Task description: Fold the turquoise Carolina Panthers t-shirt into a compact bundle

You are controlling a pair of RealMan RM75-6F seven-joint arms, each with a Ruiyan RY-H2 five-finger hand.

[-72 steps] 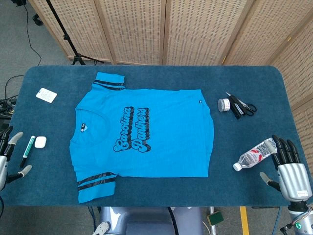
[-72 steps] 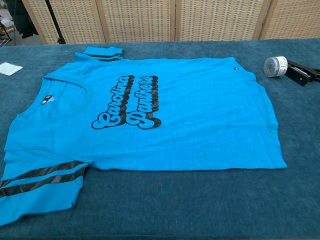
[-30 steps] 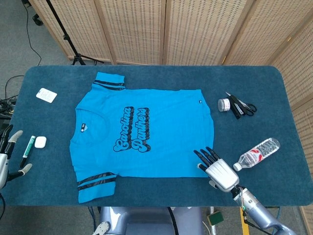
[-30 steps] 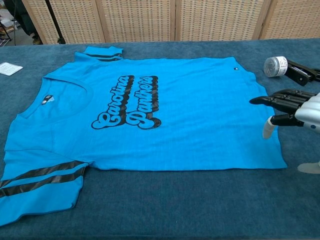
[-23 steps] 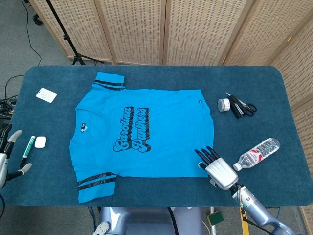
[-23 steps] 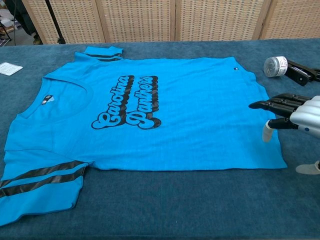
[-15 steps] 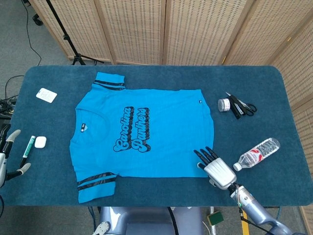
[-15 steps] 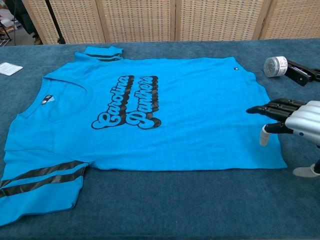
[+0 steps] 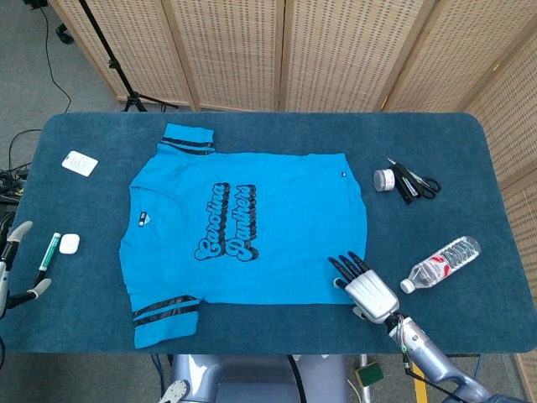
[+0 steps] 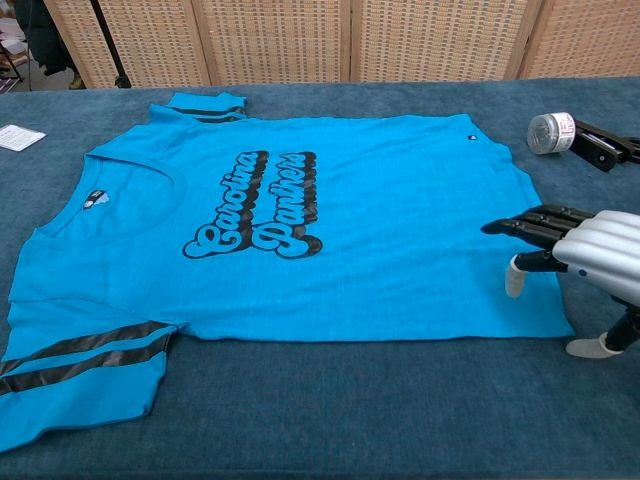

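Note:
The turquoise t-shirt point(image 9: 252, 225) lies flat and unfolded on the blue table, print up, collar to the left, hem to the right; the chest view shows the t-shirt point(image 10: 300, 220) too. My right hand point(image 9: 366, 287) hovers over the shirt's near hem corner, fingers spread and pointing toward the shirt, holding nothing. In the chest view the right hand point(image 10: 580, 252) sits at the right edge, fingertips above the cloth. My left hand point(image 9: 15, 262) shows only partly at the far left edge, off the shirt, fingers apart and empty.
A plastic bottle point(image 9: 440, 263) lies right of my right hand. Scissors point(image 9: 414, 181) and a small clear jar point(image 9: 384, 179) sit further back right. A marker point(image 9: 48, 256), a white case point(image 9: 69, 243) and a card point(image 9: 80, 162) lie at the left.
My right hand came in from the table's right edge to the shirt's near hem corner and keeps creeping left over the cloth. The left hand barely moved.

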